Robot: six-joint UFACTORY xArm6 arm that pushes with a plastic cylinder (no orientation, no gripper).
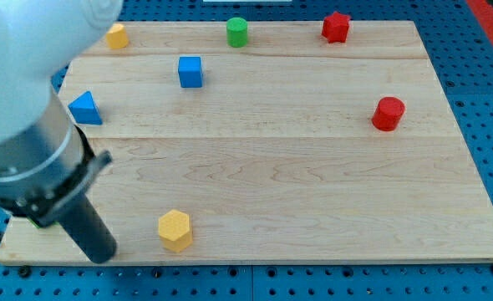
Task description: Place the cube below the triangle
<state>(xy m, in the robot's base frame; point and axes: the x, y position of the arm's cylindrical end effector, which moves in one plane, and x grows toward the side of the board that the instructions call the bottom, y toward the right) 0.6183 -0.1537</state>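
Observation:
The blue cube (190, 71) sits on the wooden board (297, 176) at the upper left. The blue triangle (85, 109) lies left of and slightly lower than the cube, near the board's left edge. My tip (103, 256) rests near the board's bottom-left corner, well below the triangle and left of a yellow hexagon (175, 230). It touches no block. The arm's large grey body (21, 125) covers the view's left side.
A yellow block (116, 35), a green cylinder (236, 32) and a red star-like block (336, 27) stand along the top edge. A red cylinder (388, 114) stands at the right. A sliver of green (33, 222) shows under the arm.

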